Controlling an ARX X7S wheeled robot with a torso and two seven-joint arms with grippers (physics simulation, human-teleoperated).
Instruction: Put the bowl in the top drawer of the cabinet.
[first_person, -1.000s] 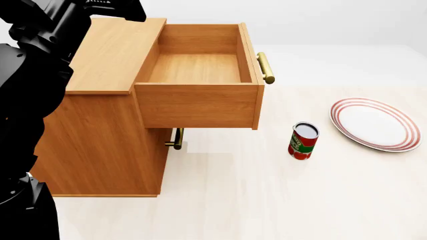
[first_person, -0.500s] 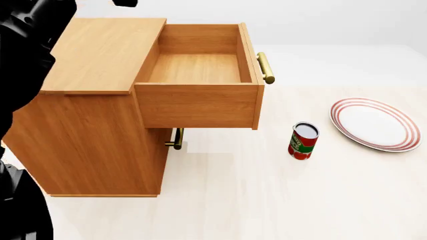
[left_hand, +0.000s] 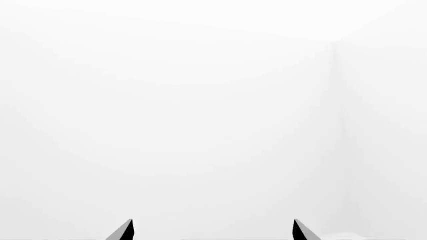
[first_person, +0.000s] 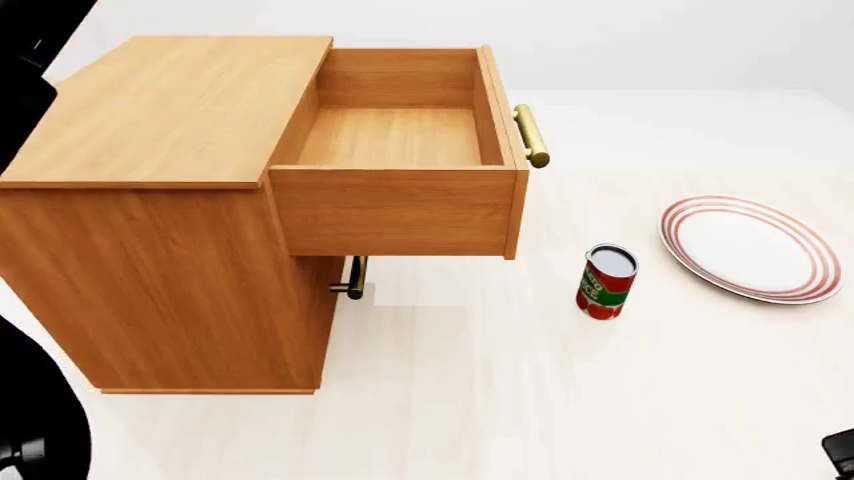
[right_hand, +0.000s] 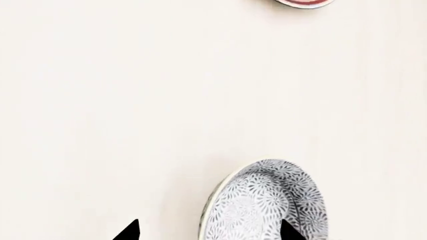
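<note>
Bowl (right_hand: 267, 202) first: we find it only in our right wrist view, a deep blue-grey and white speckled bowl lying tilted on the pale floor (right_hand: 133, 100), its rim toward the camera. Our right gripper (right_hand: 208, 231) has its two dark fingertips (right_hand: 128, 231) spread apart; one tip shows over the bowl's rim, though we cannot tell whether it touches. A sliver of a red-ringed rim at the far edge of that view may be the plate. From the head view, the top drawer (first_person: 395, 137) stands pulled out of the cabinet (first_person: 160, 220), its inside bare wood, its brass bar handle (first_person: 531, 135) facing the can (first_person: 607, 281) and plate (first_person: 750, 247). The lower drawer's handle (first_person: 352, 278) peeks out underneath. Our left gripper (left_hand: 212, 231) faces a blank white wall (left_hand: 200, 100), fingertips apart.
</note>
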